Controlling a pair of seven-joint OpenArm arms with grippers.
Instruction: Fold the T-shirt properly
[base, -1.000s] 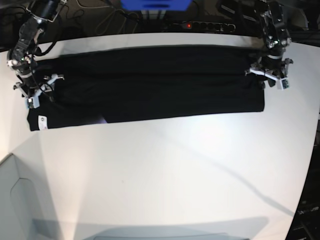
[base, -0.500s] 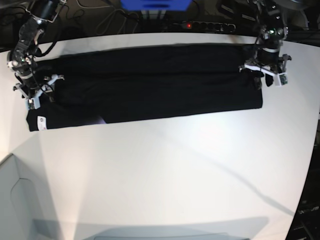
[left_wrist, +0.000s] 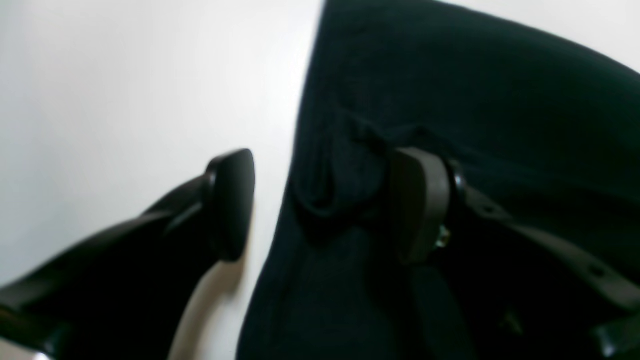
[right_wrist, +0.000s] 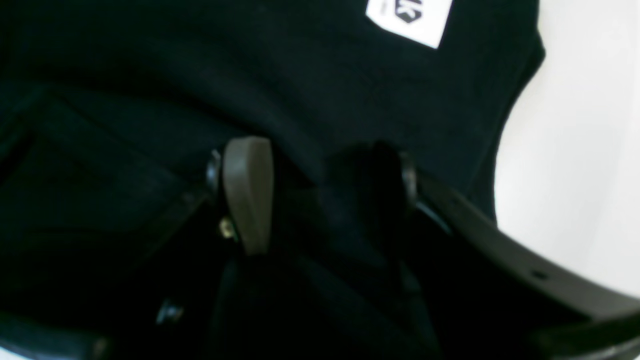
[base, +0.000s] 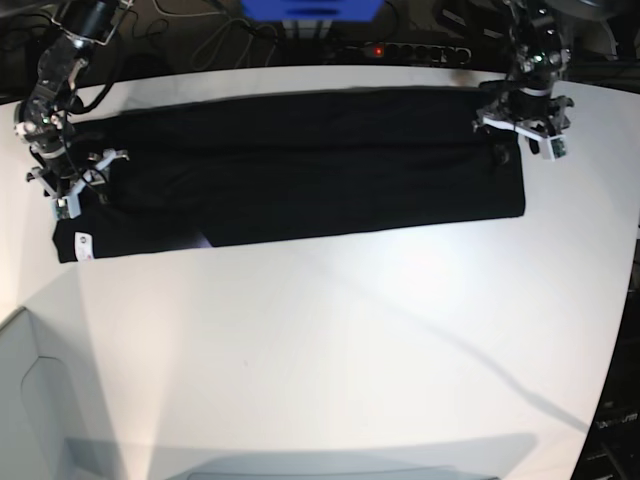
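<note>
The black T-shirt lies folded in a long band across the far side of the white table. My left gripper stands at the band's right end. In the left wrist view this gripper is open: one finger hangs over bare table, the other over cloth, and the T-shirt's bunched edge lies loose between them. My right gripper rests at the band's left end, near a white tag. Its jaws stand apart with dark cloth between them, below the tag.
A power strip with a red light, a blue box and cables run along the back edge. A pale grey panel sits at the near left corner. The table's right edge curves close to my left arm.
My left gripper has moved toward the back of the table along the shirt's right end, and its jaws have widened. The right arm has stayed put.
</note>
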